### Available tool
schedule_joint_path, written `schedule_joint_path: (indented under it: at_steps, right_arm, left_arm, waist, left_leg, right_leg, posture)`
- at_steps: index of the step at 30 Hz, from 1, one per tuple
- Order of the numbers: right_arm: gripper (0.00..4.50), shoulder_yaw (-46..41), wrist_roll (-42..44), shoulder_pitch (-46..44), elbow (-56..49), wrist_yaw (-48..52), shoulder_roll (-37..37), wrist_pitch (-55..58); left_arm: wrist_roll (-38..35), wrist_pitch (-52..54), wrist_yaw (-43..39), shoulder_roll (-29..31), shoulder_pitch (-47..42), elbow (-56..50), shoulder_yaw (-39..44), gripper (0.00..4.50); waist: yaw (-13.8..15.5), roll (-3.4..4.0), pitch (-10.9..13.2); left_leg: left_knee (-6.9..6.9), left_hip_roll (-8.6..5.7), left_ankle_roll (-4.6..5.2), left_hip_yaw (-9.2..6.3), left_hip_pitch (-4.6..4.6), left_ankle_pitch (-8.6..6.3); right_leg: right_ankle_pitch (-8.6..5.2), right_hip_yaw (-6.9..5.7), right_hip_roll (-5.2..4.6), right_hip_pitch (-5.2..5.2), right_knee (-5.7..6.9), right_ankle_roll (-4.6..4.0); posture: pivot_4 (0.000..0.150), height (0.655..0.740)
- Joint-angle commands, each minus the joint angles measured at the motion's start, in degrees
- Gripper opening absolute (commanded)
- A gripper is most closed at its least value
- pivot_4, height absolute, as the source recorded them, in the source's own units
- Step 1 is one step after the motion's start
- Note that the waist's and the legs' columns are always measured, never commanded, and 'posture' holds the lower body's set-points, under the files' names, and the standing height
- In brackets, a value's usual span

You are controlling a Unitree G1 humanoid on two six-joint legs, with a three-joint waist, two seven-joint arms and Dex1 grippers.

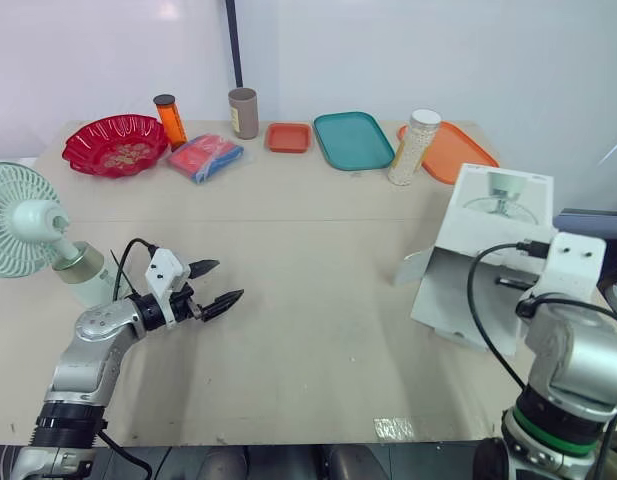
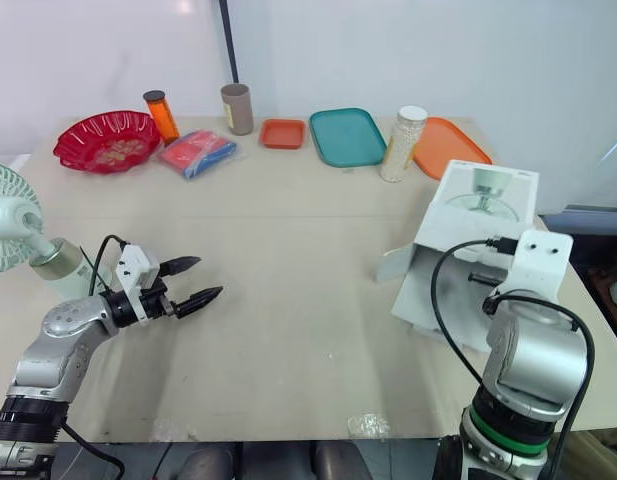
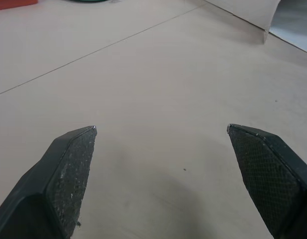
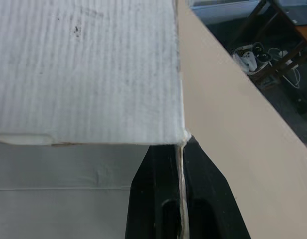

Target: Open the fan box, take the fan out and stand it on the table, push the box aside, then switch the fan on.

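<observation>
The pale green fan (image 1: 28, 225) stands on its base at the table's left edge. My left gripper (image 1: 218, 285) hovers just right of it, open and empty, its fingertips (image 3: 76, 149) wide apart over bare table. The white fan box (image 1: 488, 240) lies on the right side of the table with a flap (image 1: 413, 266) hanging open on its left. My right arm reaches into the box's near right side. In the right wrist view, my right gripper (image 4: 183, 147) is shut on a thin cardboard edge of the box (image 4: 88, 69).
Along the back stand a red bowl (image 1: 116, 143), an orange bottle (image 1: 171, 120), a brown cup (image 1: 243, 112), a red-blue packet (image 1: 205, 157), a small orange tray (image 1: 288, 137), a teal tray (image 1: 353, 140), a bead jar (image 1: 415, 147) and an orange tray (image 1: 458, 150). The table's right edge (image 4: 233, 109) lies close to the box.
</observation>
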Motion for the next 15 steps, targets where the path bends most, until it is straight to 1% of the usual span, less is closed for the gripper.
schedule_joint_path:
  at_steps: [1,4,6,7,8,9,12,13,15]
  right_arm:
    - [1.12,-0.4,0.2,-3.1,2.3,0.7,-2.2,-4.1]
    - [2.57,0.0,0.4,-2.9,2.6,1.4,-1.5,-3.5]
    - [3.33,1.1,1.1,-0.7,2.2,2.7,-1.7,-2.0]
    - [3.65,2.6,2.1,1.0,3.1,4.8,-3.8,-1.1]
    - [4.25,3.0,3.2,2.3,4.0,7.2,-6.2,-0.7]
    - [4.45,3.5,5.0,3.4,4.7,10.3,-8.9,-0.7]
    - [4.45,4.1,11.4,3.8,3.6,19.8,-17.5,0.4]
    - [4.45,4.0,13.8,2.8,2.3,22.7,-19.3,1.4]
    - [4.45,3.6,17.2,1.1,0.3,26.2,-20.7,3.6]
  left_arm:
    - [-0.3,-0.6,0.0,0.7,0.8,-2.0,1.1,4.5]
    - [-0.5,-0.2,0.0,1.1,1.7,-3.0,1.7,4.5]
    - [-0.5,0.0,0.2,1.4,2.6,-3.9,2.0,4.5]
    - [-0.6,0.2,0.2,1.4,3.1,-4.4,2.1,4.5]
    - [-0.6,0.5,0.5,1.4,3.5,-5.0,2.1,4.5]
    - [-0.6,0.7,0.6,1.4,3.8,-5.4,2.1,4.5]
    - [-0.7,1.2,0.7,1.7,4.5,-6.1,2.1,4.5]
    - [-0.7,1.3,0.7,1.8,4.5,-6.2,2.1,4.5]
    - [-0.8,1.6,0.8,2.0,4.5,-6.4,2.3,4.5]
  waist:
    - [0.0,0.01,0.0]
    - [0.2,0.01,0.0]
    - [0.2,0.01,0.0]
    - [0.3,0.01,0.0]
    - [0.3,0.02,0.0]
    - [0.3,0.03,0.0]
    - [0.3,0.15,0.0]
    - [0.3,0.15,0.0]
    - [0.1,0.17,0.0]
  left_leg:
    - [-0.01,0.0,0.01,0.0,0.0,0.0]
    - [-0.06,0.0,0.01,-0.01,-0.03,0.0]
    - [-0.06,0.0,0.01,0.0,-0.04,0.0]
    - [-0.06,-0.01,0.01,0.0,-0.04,0.0]
    - [-0.06,-0.01,0.01,0.0,-0.03,0.0]
    - [-0.05,-0.03,0.01,0.0,-0.04,0.0]
    - [-0.04,-0.21,0.08,0.01,-0.03,0.04]
    - [-0.04,-0.2,0.08,0.0,-0.02,0.04]
    - [-0.05,-0.2,0.1,0.01,-0.01,0.05]
  right_leg:
    - [0.0,-0.01,0.0,0.0,0.0,0.0]
    - [-0.01,-0.01,0.0,0.0,-0.03,0.01]
    - [-0.01,-0.01,-0.02,-0.01,-0.03,0.01]
    - [-0.01,0.0,-0.03,-0.01,-0.03,0.01]
    - [-0.01,-0.01,-0.04,0.0,-0.03,0.01]
    - [-0.01,-0.01,-0.06,0.0,-0.03,0.01]
    - [-0.03,0.0,-0.22,0.01,-0.01,0.08]
    - [-0.03,-0.01,-0.21,0.01,-0.01,0.09]
    - [-0.04,0.0,-0.2,0.02,-0.02,0.09]
  posture:
    - [0.15,0.74]
    - [0.15,0.74]
    - [0.15,0.74]
    - [0.15,0.74]
    - [0.15,0.74]
    - [0.15,0.74]
    - [0.15,0.74]
    - [0.15,0.74]
    - [0.15,0.74]
